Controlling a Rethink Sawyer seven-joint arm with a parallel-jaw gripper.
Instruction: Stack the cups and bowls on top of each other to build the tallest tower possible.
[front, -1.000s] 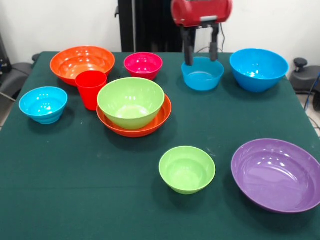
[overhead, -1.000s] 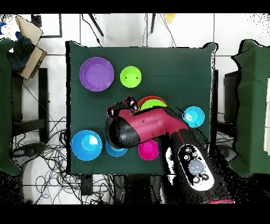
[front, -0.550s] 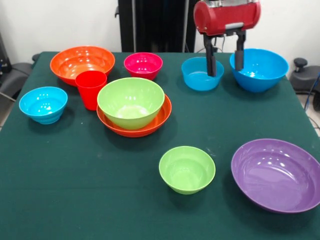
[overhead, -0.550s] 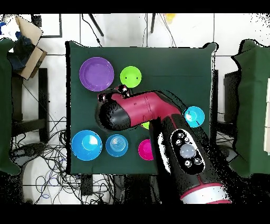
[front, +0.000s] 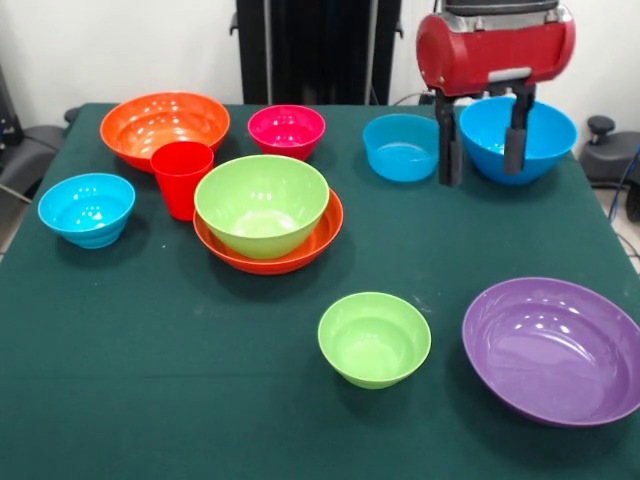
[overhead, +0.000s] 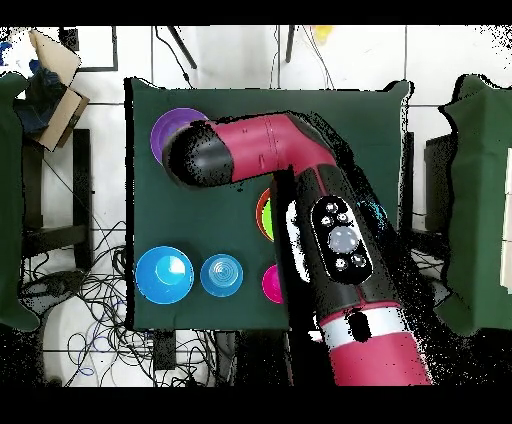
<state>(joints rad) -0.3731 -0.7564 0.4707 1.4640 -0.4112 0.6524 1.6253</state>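
Above the near right part of the green-covered bench (front: 150, 400), the end effector (front: 482, 145) hangs with its two dark fingers spread apart and nothing between them, well in front of the large blue bowl (front: 545, 135) and the mid-sized blue bowl (front: 398, 147). So far the tower is only a large green bowl (front: 262, 203) nested in a wide orange bowl (front: 318, 243) near the middle; the red cup (front: 181, 176) stands just left of it, with a second orange bowl (front: 163, 122), a magenta bowl (front: 286, 128) and a small blue bowl (front: 86, 208) around them, and a small green bowl (front: 374, 337) and the wide purple bowl (front: 552, 347) nearer the camera. All look like thin, glossy plastic: probably light and stiff, but slick, so a pinch on a curved wall could slip. The rim seems the best hold, one finger inside and one outside. From overhead the arm covers much of the bench.
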